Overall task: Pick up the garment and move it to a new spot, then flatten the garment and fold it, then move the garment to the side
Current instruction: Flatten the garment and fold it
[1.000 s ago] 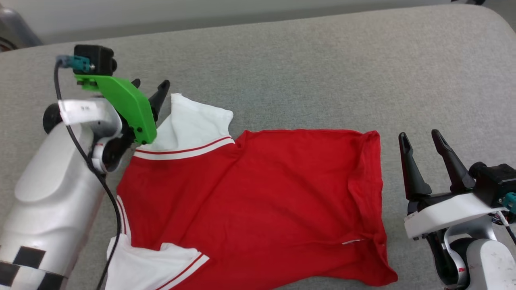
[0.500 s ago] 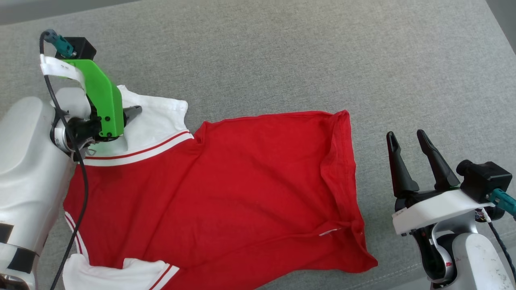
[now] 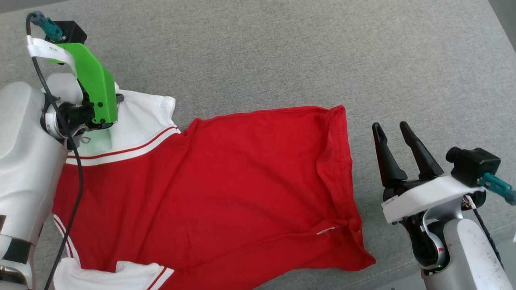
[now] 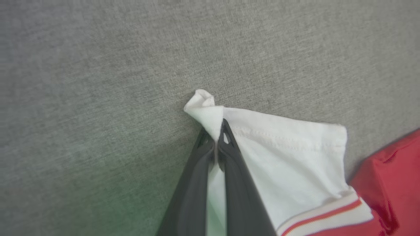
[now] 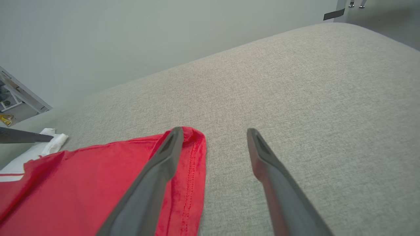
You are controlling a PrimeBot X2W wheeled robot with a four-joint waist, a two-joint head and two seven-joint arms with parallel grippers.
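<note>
- The red shirt (image 3: pixel 225 181) lies spread, with a few wrinkles, on a grey fabric cushion (image 3: pixel 282 52), plain side up, its hem toward the robot's right.
- Its far white sleeve (image 4: pixel 288 154), trimmed with a red and white stripe, points toward the cushion's far-left part. A second white sleeve lies at the near-left edge of the head view.
- The left gripper (image 4: pixel 216 137) is pinched together on the far sleeve's corner, and a small tuft of white cloth bunches up past the fingertips.
- A green bracket (image 3: pixel 94 86) on that wrist covers the fingers from the head view.
- The right gripper (image 3: pixel 393 131) hangs just beside the hem, fingers spread apart with nothing between them.
</note>
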